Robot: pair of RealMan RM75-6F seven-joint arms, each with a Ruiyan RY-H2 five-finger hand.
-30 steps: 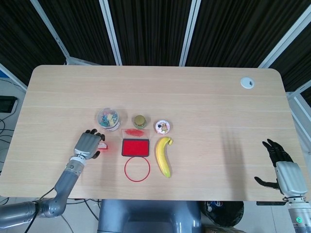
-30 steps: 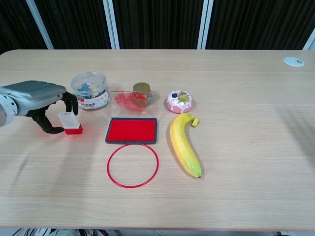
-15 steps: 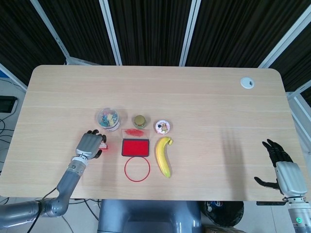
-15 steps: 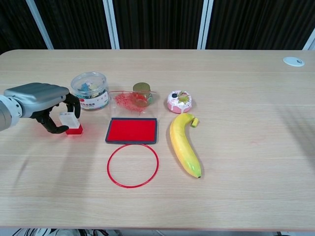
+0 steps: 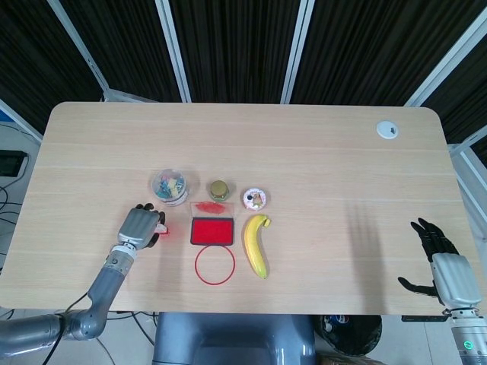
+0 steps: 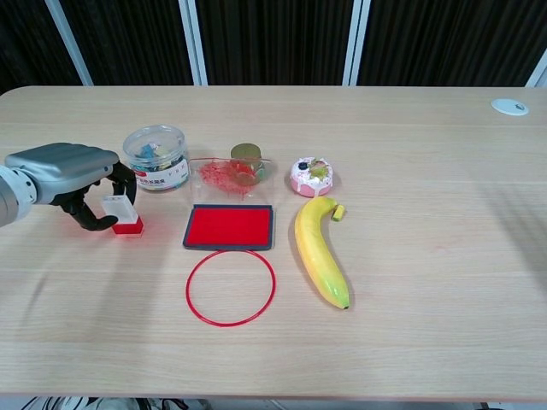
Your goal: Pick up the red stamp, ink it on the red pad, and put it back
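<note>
A light wooden table (image 6: 410, 282) holds a small cluster of objects, with a red ink pad (image 6: 229, 226) near its middle as the landmark. Just left of the pad stands the red stamp (image 6: 124, 215), upright on the table, clear handle above a red base. The robot's left hand (image 6: 75, 175) curls around it from the left, fingers (image 6: 126, 180) wrapping the handle; the hold looks like a grasp forming, though whether it is firm cannot be told. The stamp has not been lifted, so inking is judged still ahead.

Behind the pad sit a clear jar of coloured clips (image 6: 155, 157), the pad's clear open lid with red smears (image 6: 224, 177), a small brass-coloured jar (image 6: 246, 155) and a little pink cake toy (image 6: 311, 176). Right of the pad lies a banana (image 6: 320, 255); in front of it, a red ring (image 6: 231, 287).

The right hand (image 5: 442, 261), well right of the pad at the table's edge, is spread and holds nothing, likely parked out of the way.
</note>
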